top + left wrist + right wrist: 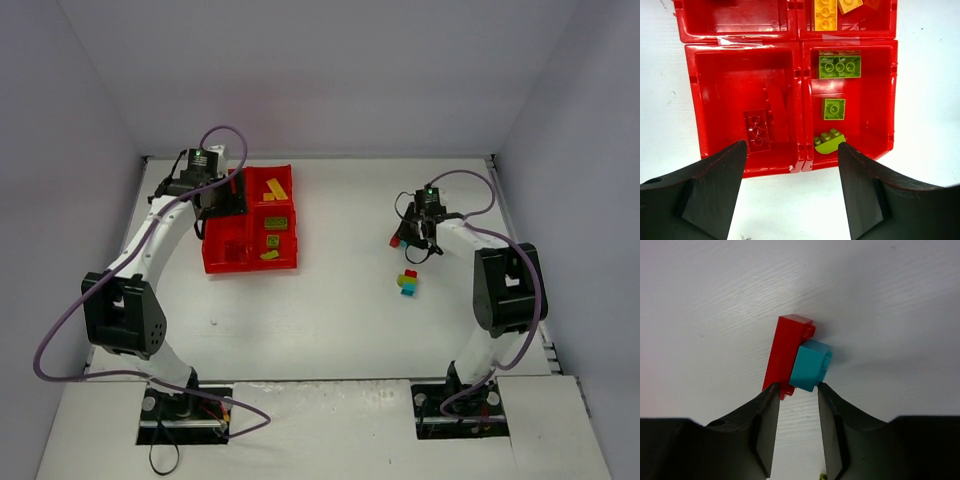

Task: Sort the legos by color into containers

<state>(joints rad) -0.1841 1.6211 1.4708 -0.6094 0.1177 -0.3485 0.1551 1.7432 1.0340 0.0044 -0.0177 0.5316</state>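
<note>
The red tray [800,80] has four compartments. In the left wrist view one holds a red brick [756,130], one holds three green bricks [839,66] and one holds yellow bricks [825,14]. My left gripper [792,147] hangs open and empty over the tray's left side. My right gripper [797,386] is partly open. Its tips hold the near end of a red-and-cyan clump [800,352] just above the table, seen in the top view [397,240]. A red, green, yellow and cyan clump [408,283] lies nearer the arms.
The white table ends in walls at the back and on both sides. The tray stands back left, under the left arm [150,240]. The right arm's elbow [508,285] stands right of the two clumps.
</note>
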